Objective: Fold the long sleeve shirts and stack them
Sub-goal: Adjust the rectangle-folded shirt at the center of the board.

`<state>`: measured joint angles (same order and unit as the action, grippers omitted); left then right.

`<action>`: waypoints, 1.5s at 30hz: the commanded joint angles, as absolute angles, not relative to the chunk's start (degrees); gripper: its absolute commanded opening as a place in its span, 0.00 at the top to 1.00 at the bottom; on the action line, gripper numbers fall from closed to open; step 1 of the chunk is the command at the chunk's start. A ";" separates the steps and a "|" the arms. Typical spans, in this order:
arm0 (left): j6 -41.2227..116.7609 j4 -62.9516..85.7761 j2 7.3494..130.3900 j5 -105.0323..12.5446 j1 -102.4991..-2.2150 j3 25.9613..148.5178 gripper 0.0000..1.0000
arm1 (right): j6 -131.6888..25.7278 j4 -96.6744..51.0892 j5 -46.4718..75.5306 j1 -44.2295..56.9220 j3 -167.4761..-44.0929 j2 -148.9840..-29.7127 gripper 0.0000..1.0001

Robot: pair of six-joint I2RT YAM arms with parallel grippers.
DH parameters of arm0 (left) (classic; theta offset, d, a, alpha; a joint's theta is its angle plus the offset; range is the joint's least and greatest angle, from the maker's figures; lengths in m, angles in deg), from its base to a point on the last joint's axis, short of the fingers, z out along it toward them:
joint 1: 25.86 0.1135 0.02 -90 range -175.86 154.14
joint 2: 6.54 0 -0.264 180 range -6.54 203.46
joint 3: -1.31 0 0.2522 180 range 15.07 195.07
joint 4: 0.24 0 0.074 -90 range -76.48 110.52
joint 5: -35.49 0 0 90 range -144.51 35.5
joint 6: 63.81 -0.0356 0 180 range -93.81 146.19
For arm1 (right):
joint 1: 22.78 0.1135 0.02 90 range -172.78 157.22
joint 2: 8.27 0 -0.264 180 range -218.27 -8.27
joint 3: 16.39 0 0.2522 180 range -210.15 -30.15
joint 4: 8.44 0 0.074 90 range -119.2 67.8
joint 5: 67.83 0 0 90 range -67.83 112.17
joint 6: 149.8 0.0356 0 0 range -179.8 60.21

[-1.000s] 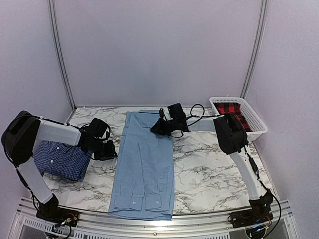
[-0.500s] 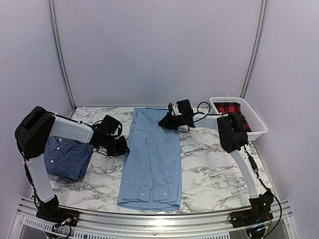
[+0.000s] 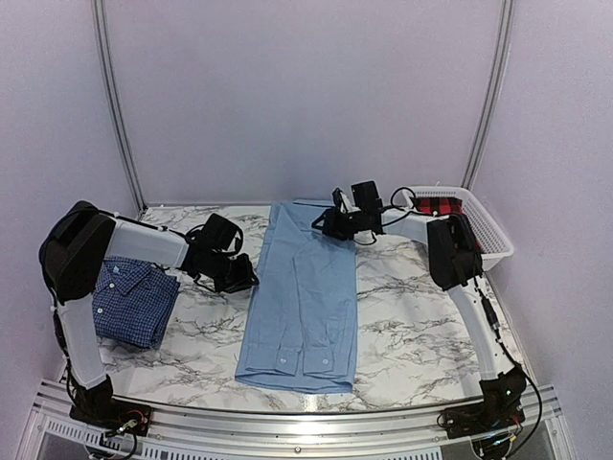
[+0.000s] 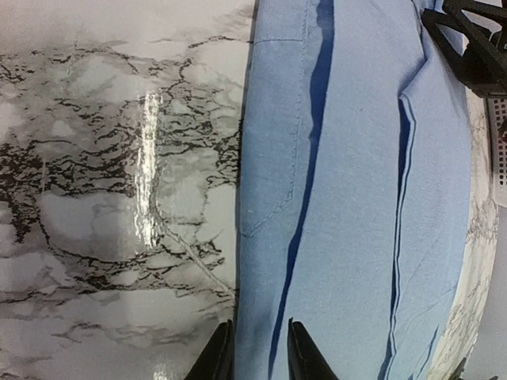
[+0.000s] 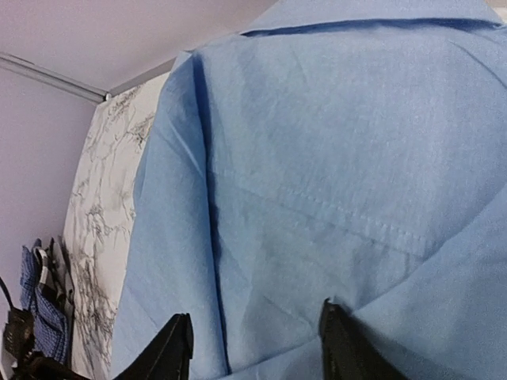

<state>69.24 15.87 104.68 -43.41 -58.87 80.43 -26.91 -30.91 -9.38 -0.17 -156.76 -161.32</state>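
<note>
The light blue shirt [image 3: 302,297] lies folded into a long strip down the middle of the marble table, cuffs toward the near edge. My left gripper [image 3: 247,278] is partly open at its left edge; in the left wrist view [image 4: 257,352] the cloth edge [image 4: 356,198] sits between narrow jaws. My right gripper [image 3: 326,225] is opening at the collar end; in the right wrist view [image 5: 253,340] creased cloth [image 5: 317,158] fills the wider gap. The dark blue checked shirt [image 3: 134,302] lies folded at the left, apart from both grippers.
A white basket [image 3: 488,251] holding a red plaid cloth [image 3: 442,206] stands at the back right corner. Bare marble table [image 3: 421,307] lies right of the light blue shirt. Walls close in the back and sides.
Both grippers have moved right and farther back, and the light blue shirt has slid with them. The dark blue checked shirt is more uncovered as the left arm moved off it.
</note>
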 commanded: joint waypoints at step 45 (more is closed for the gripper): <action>87.48 20.48 60.65 -58.69 -86.66 43.21 0.65 | 4.91 -19.84 23.12 48.32 -56.94 -81.96 0.40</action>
